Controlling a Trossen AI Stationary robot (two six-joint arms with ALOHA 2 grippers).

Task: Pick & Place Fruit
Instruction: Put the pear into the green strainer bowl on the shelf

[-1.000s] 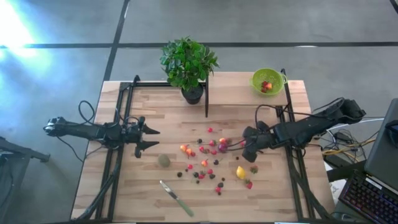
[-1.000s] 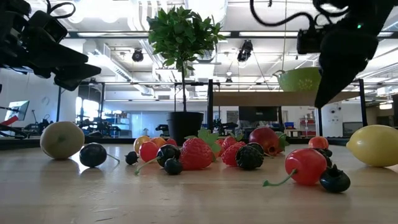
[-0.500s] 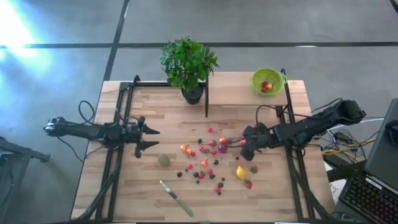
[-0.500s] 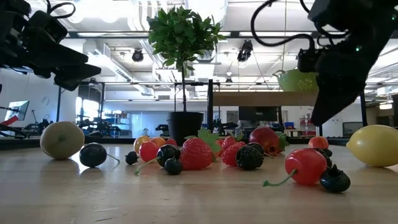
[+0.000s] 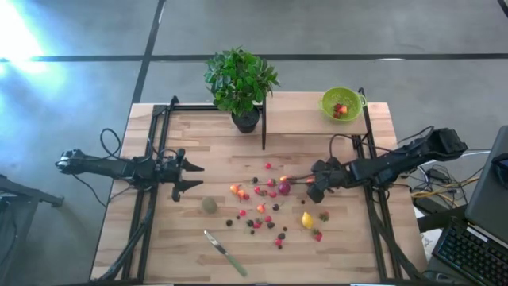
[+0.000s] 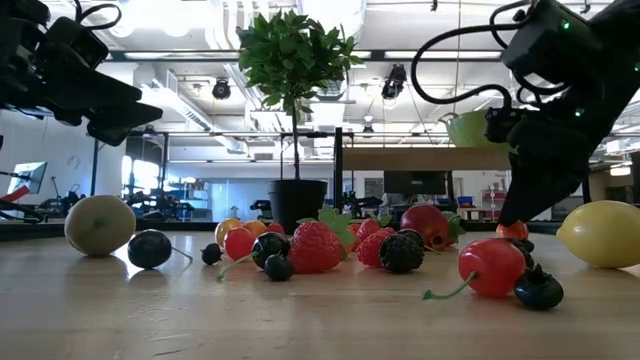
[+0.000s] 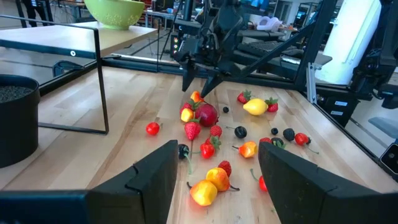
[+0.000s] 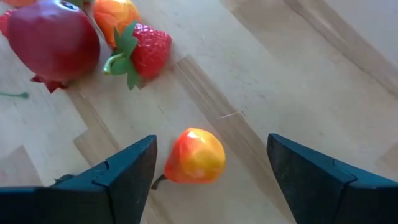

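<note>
Small toy fruits (image 5: 266, 199) lie scattered mid-table: red and orange berries, dark berries, a lemon (image 5: 307, 220) and a dull-green kiwi-like ball (image 5: 209, 205). My right gripper (image 8: 211, 146) is open and slants down over the cluster's right side. Its fingers stand on either side of a small orange-red fruit (image 8: 196, 155) that rests on the wood, without touching it. The low view shows this fruit (image 6: 512, 229) just below the gripper (image 6: 520, 205). My left gripper (image 5: 190, 176) waits open at the table's left, above the wood.
A lime-green bowl (image 5: 342, 103) holding a few fruits sits on a raised shelf at the far right. A potted plant (image 5: 240, 83) stands at the far middle, with a black frame post (image 5: 263, 123) beside it. A green-handled knife (image 5: 225, 253) lies near the front edge.
My right gripper has come down toward the table, closing in on the small orange-red fruit at the right of the cluster. No fruit has moved.
</note>
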